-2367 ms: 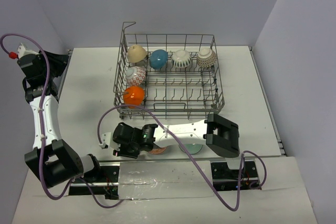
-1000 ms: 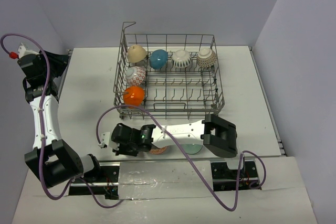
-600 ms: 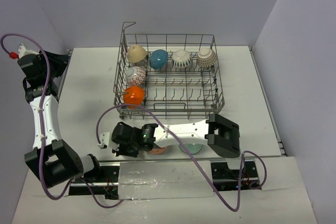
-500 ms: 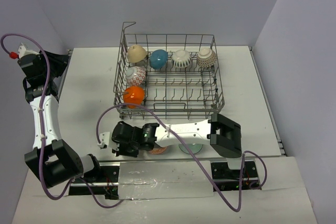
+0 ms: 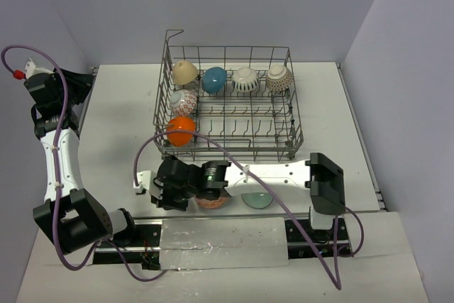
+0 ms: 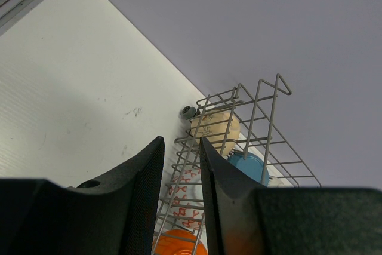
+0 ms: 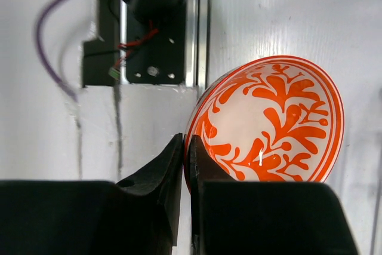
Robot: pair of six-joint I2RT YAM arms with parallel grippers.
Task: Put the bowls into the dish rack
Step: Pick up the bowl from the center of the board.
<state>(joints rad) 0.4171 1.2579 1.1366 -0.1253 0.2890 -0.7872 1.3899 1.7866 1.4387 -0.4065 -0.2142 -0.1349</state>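
**RIGHT FINGERS HOLDING PATTERNED BOWL AT NEAR EDGE OF DESK**

The right arm [image 5: 277, 174] is reaching leftward across the near part of the white desk [image 5: 113, 125]. The right fingers [image 7: 179, 159] are pinching the rim of the orange-red patterned round ceramic bowl [image 7: 268, 126]. The rim is passing between the two fingers, which are standing almost together. The bowl is tilting on edge, with its painted inside facing the wrist camera. Whether its lower edge is touching the desk cannot be told. In the top view another orange patterned bowl is sitting near the front edge of the desk, in front of the rack's near-left corner and apart from it. This other bowl is just left of the pale green round bowl [image 5: 257, 200], which is resting on the desk partly under the right arm.

The large grey wire dish rack [image 5: 234, 143] is standing at the middle of the desk, and six bowls are resting in it.

- **Far row, left to right:** the tan bowl [image 5: 185, 72], the teal-blue bowl [image 5: 214, 79], the white striped bowl [image 5: 245, 80] and the brown-and-white patterned bowl [image 5: 279, 79].
- **Left side, toward the near wall:** the white bowl with red and blue pattern [image 5: 183, 101], then the plain orange bowl [image 5: 181, 131].

The left arm [image 5: 57, 154] is standing raised at the far left, well apart from the rack. The left fingers [image 6: 156, 159] are standing parted with a moderate gap and are holding nothing.
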